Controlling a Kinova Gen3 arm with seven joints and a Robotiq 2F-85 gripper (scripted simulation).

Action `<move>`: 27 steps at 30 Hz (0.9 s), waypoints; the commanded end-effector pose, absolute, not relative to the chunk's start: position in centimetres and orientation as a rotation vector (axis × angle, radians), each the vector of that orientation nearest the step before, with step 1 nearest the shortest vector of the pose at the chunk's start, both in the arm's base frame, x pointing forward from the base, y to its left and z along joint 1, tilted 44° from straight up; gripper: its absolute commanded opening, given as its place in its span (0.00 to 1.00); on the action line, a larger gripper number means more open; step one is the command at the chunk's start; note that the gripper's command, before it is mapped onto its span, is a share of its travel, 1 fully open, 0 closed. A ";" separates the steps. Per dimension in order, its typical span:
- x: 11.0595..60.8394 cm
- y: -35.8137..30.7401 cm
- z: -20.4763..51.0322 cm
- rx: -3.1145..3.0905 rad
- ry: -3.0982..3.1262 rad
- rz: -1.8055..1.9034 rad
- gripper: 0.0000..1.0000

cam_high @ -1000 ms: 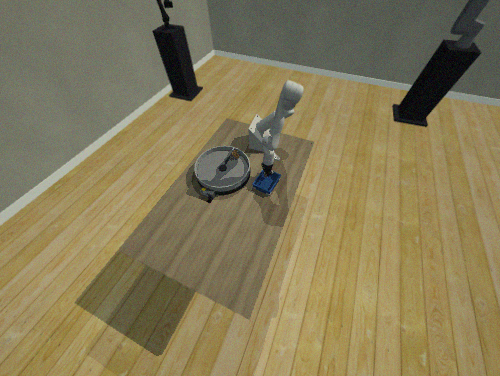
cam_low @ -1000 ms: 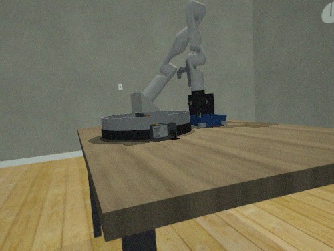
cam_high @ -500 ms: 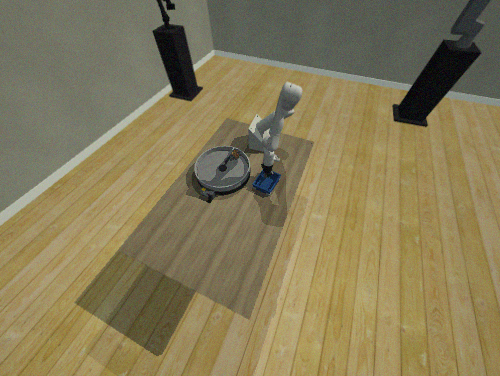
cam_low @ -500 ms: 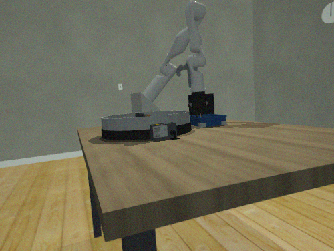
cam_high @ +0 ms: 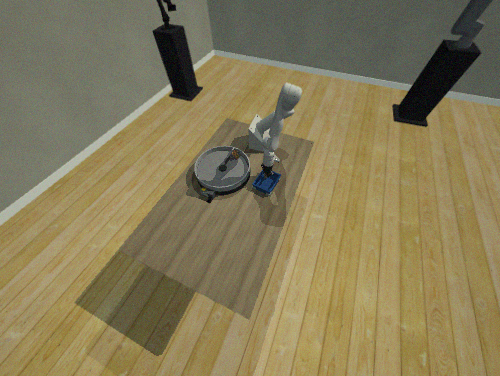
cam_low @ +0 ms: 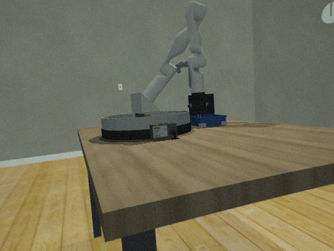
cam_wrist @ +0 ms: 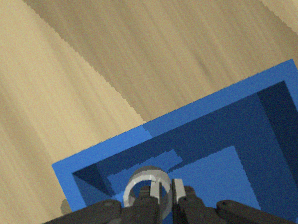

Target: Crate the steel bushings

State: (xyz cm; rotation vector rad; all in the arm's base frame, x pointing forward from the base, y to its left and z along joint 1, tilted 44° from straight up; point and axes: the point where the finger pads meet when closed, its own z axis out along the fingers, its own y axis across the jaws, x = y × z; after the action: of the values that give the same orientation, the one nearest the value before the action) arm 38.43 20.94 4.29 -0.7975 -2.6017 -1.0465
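Observation:
My gripper is shut on a steel bushing, a grey metal ring, and holds it low inside the blue crate. In the top view the gripper stands over the crate, right of the round grey turning table. A brownish bushing lies on the table's far side, and the table's dark hub is at its middle. In the exterior view the gripper dips into the crate beside the turning table.
The arm's grey base stands behind the crate. A small control box sits at the turning table's front. Two black stands are on the floor far off.

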 end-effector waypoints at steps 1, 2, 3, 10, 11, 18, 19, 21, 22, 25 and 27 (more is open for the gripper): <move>38.5 20.9 4.3 -0.798 -2.602 -1.047 0.00; 38.5 20.9 4.3 -0.798 -2.602 -1.047 0.00; 38.5 20.9 4.3 -0.798 -2.602 -1.047 0.00; 38.5 20.9 4.3 -0.798 -2.602 -1.047 0.16; 38.5 20.9 4.3 -0.798 -2.602 -1.047 0.16; 38.5 20.9 4.3 -0.798 -2.602 -1.047 0.16; 38.5 20.9 4.3 -0.798 -2.602 -1.047 0.16; 38.5 20.9 4.3 -0.798 -2.602 -1.047 0.16; 38.5 20.9 4.3 -0.798 -2.602 -1.047 0.16; 38.5 20.9 4.3 -0.798 -2.602 -1.047 0.16; 38.5 20.9 4.3 -0.798 -2.602 -1.047 0.16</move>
State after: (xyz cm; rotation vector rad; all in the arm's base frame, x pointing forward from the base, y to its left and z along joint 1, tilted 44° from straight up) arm 38.41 20.97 4.26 -0.7969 -2.6009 -1.0464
